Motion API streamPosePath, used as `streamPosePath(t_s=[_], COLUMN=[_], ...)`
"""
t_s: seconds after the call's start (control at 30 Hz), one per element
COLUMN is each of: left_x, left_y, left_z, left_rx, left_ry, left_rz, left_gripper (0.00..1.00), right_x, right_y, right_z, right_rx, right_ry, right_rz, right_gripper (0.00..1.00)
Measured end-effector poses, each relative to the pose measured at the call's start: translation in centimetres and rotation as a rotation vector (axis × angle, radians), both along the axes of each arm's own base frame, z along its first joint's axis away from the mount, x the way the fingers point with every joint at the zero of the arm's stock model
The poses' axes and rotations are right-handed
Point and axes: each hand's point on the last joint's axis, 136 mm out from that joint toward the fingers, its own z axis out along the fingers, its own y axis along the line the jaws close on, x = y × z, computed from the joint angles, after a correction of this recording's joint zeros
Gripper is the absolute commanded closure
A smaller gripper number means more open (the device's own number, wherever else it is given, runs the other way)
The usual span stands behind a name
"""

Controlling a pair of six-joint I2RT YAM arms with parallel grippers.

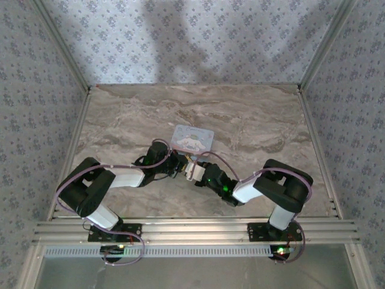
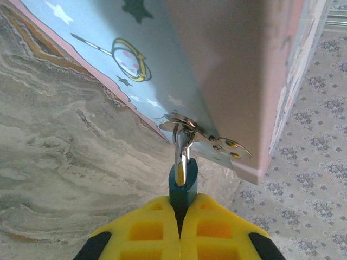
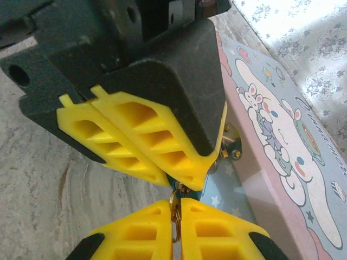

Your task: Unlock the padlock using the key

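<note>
On the marble counter (image 1: 258, 126), its middle, left gripper (image 2: 181, 212) clamps the padlock (image 2: 182, 183); right gripper (image 3: 177, 216), pinching the key (image 3: 174, 205), should twist squarely, gently.

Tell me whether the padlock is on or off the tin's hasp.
On: the padlock hooks through the hasp of the tin box, its body clamped in the left gripper.

This is a robot test booth, lab-style. Floral-papered panels (image 1: 198, 42) in aluminium extrusion framing (image 1: 192, 228) wall the marble-print tabletop (image 1: 252, 120) on three sides.
</note>
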Motion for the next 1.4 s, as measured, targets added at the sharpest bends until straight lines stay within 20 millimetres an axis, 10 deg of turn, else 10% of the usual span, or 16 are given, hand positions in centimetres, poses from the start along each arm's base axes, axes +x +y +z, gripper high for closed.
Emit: streamPosePath(t_s=[0.9,1.4], left_x=[0.5,-0.2], left_y=[-0.2,-0.2], left_z=[0.5,0.6], left_rx=[-0.007,0.015], left_ry=[-0.015,-0.015], left_rz=[0.012,-0.014], left_gripper=[0.99,0.55], right_x=[0.4,1.1], right_y=[-0.1,-2.0], right_z=[0.5,-0.2], right_rx=[0.304,0.444], right_ry=[0.203,0.359], right_rz=[-0.153,-0.230], right_gripper=[1.00,1.00])
